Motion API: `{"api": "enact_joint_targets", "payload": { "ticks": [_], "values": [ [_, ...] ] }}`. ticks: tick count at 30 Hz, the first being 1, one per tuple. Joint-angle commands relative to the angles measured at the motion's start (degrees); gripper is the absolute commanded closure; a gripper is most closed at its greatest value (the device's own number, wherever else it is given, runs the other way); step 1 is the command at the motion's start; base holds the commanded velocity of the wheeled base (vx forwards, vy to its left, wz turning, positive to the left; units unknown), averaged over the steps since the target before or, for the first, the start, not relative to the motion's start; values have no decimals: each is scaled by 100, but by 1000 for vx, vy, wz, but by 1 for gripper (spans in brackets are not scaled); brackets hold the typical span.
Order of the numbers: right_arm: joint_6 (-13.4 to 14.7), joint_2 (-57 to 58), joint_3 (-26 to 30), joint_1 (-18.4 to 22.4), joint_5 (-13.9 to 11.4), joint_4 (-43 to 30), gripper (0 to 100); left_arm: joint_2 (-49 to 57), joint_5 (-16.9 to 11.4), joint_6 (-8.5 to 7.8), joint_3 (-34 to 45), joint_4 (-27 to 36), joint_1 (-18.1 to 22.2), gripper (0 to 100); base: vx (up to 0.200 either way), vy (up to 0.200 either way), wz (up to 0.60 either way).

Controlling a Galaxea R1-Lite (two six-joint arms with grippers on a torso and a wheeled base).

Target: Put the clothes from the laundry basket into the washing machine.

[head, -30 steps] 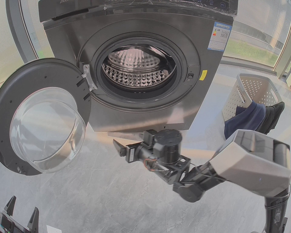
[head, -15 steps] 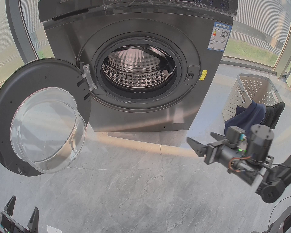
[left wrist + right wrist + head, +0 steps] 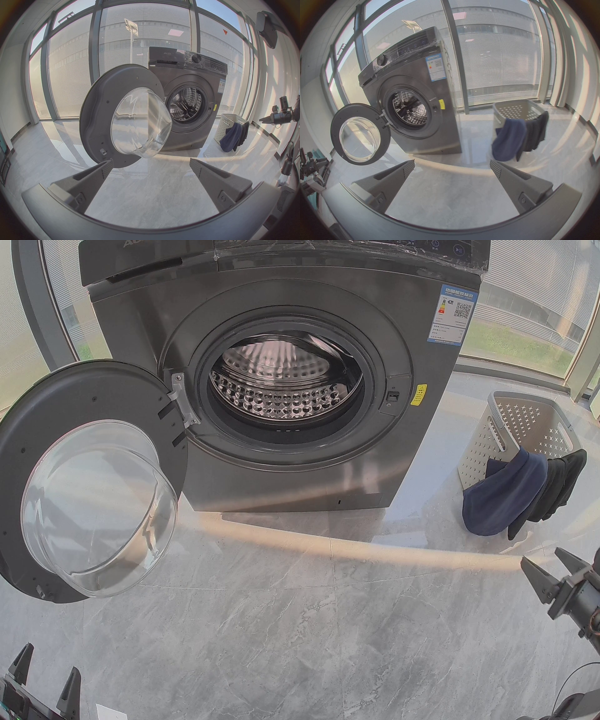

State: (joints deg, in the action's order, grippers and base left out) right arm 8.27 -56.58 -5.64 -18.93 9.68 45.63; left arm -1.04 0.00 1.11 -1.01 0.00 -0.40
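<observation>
A grey washing machine stands ahead with its round door swung open to the left and its steel drum bare. To its right sits a white perforated laundry basket. A dark blue garment and a black one hang over its front rim. My right gripper is open at the far right, high above the floor, short of the basket and holding nothing. My left gripper is open at the bottom left corner, nothing between its fingers. From the right wrist view the basket lies ahead.
Glossy grey tiled floor spreads in front of the machine. Tall windows close off the back. The open door juts out over the floor on the left.
My right arm has swung from in front of the machine's base across to the far right, and is still moving, its gripper open throughout. The left gripper has stayed put.
</observation>
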Motion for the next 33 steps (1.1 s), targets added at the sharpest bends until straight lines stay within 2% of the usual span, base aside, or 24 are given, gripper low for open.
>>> {"api": "enact_joint_targets", "payload": {
  "ticks": [1, 2, 4, 5, 7, 9, 12, 19, 20, 22, 25, 33],
  "values": [
    [-255, 3452, 547, 1568, -370, -2410, 0, 68, 0, -5, 92, 9, -13, 0, 0, 0, 0],
    [-282, 3583, 547, 1621, -467, -2533, 0, 68, 0, -5, 92, 9, -13, 0, 0, 0, 0],
    [-282, 3583, 547, 1621, -467, -2533, 0, 68, 0, -5, 92, 9, -13, 0, 0, 0, 0],
    [-334, 4076, 547, 1788, -695, -3086, 0, 68, 0, 3, 92, 9, -13, 0, 0, 0, 0],
    [-326, 4260, 547, 1832, -739, -3280, 0, 68, 0, 3, 92, 9, -13, 0, 0, 0, 0],
    [-396, 5086, 556, 1955, -906, -4132, 0, 68, 0, 3, 92, 9, -13, 0, 0, 0, 0],
    [-405, 5587, 494, 1937, -1135, -4431, 0, 68, 0, 3, 92, 9, -13, 0, 0, 0, 0],
    [-519, 5579, 547, 1937, -959, -4308, 0, 68, 0, 12, 92, 9, -13, 0, 0, 0, 0],
    [-791, 5587, 529, 1937, -713, -4695, 0, 68, 0, 3, 92, 9, -13, 0, 0, 0, 0],
    [-756, 5587, 520, 1928, -722, -4677, 0, 68, 0, 3, 92, 9, -13, 0, 0, 0, 0],
    [-906, 5622, 520, 1928, -801, -4668, 0, 60, 9, 3, 92, 9, -13, 0, 0, 0, 0],
    [-870, 5631, 538, 1911, -880, -4633, 0, 60, 0, 3, 84, 18, -13, 0, 0, -200, 0]
  ]
}}
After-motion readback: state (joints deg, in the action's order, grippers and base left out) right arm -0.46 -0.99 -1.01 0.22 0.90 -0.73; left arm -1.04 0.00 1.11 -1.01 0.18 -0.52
